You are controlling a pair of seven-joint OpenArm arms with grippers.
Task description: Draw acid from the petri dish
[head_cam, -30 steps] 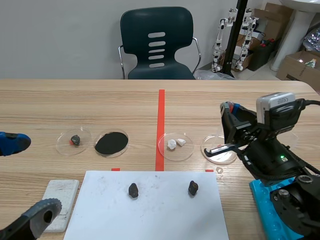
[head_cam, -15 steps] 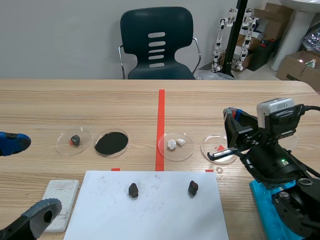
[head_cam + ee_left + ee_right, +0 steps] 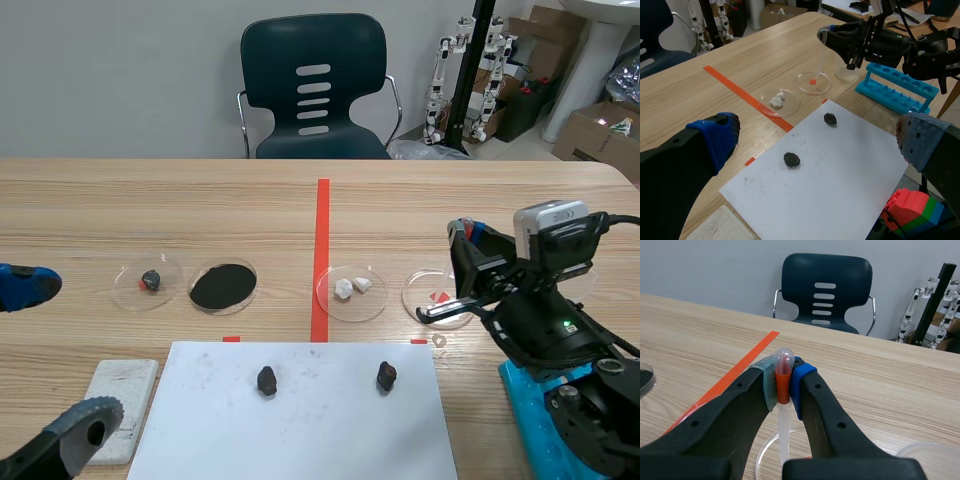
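Two arms: the right one does the work, the left one is parked with nothing in it.
Right gripper (image 3: 783, 382): clenched on the dropper (image 3: 783, 422). The pads pinch its orange collar just under the bulb and the tube hangs straight down.
Left gripper (image 3: 815, 145): released, fingers wide apart, high at the robot's near left and well apart from every dish.
Petri dish (image 3: 438, 297): right of the red tape line, with an orange-red square mark showing through it. It sits directly under the dropper.
Done: dropper gripped, upright and lined up, with the tube running down inside the dish ring in the right wrist view.
Unknown: whether the tip is in the liquid and whether anything is in the tube (clear tube, clear liquid, so I cannot tell).
Left to do: as I read it, the draw itself, then a lift out without tilting.
Edges: the dish wall is low and the dish looks light, so a sideways nudge from the tip could slide it.
Neighbours: the dish of white lumps (image 3: 351, 292) is just beside it toward the tape. A second clear dish (image 3: 927, 452) is near on the other side.
Also close: the blue rack (image 3: 895, 87) and the corner of the paper sheet (image 3: 290, 420) lie on the robot's side.
Room: sideways is tight, so straight up looks like the safest exit.
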